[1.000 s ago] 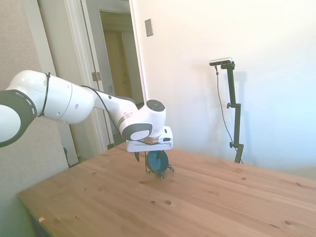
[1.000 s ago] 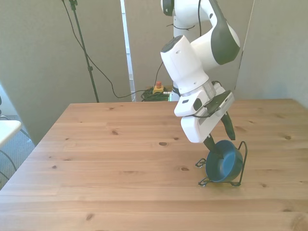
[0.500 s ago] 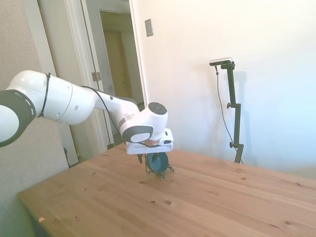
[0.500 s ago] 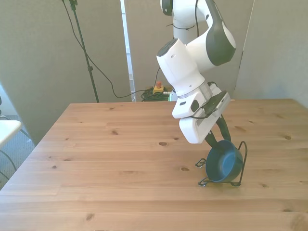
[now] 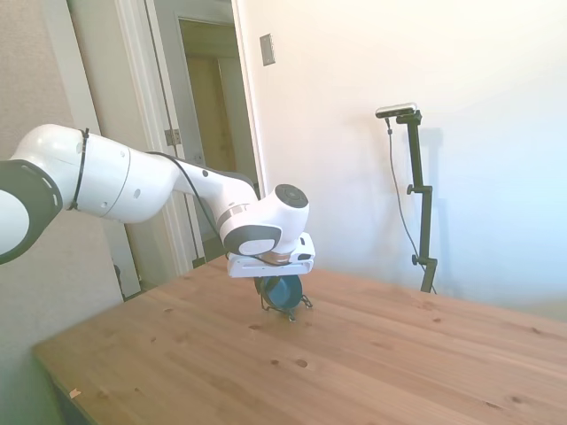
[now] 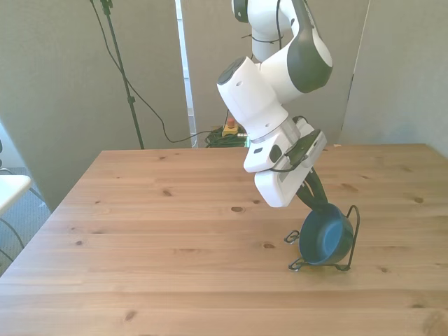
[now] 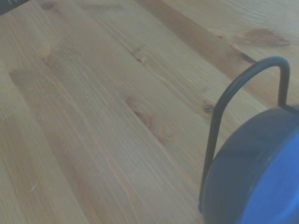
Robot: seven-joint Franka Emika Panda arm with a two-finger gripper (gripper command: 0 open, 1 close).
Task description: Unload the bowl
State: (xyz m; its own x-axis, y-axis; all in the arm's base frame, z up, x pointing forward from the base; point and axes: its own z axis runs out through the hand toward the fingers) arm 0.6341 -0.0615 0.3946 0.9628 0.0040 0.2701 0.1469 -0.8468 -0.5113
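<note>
Right above the bowl's top edge sits the gripper (image 6: pixel 317 201), tilted on its white arm (image 6: pixel 262 115). Its dark fingers (image 6: pixel 313 192) reach down to the rim, and the front view shows them plainly below the white gripper body, narrow and close together at the rim.

The bowl (image 6: pixel 326 236) is small, round and dark blue. It stands up on its edge in a thin black wire rack (image 6: pixel 353 227), with its open side facing the front camera. One wire loop rises right beside its rim, and the wrist view shows that loop (image 7: pixel 233 93) close against the blue bowl (image 7: pixel 254 172). In the side view the bowl (image 5: pixel 284 291) is mostly tucked under the gripper.

The rack stands on the wooden table (image 6: pixel 175 231), toward the front view's right.

My guess is the job is only at its start. The bowl is still in the rack and not lifted. What is left is to get a good hold on the rim, lift the bowl out of the wires, and set it down on the table.
</note>
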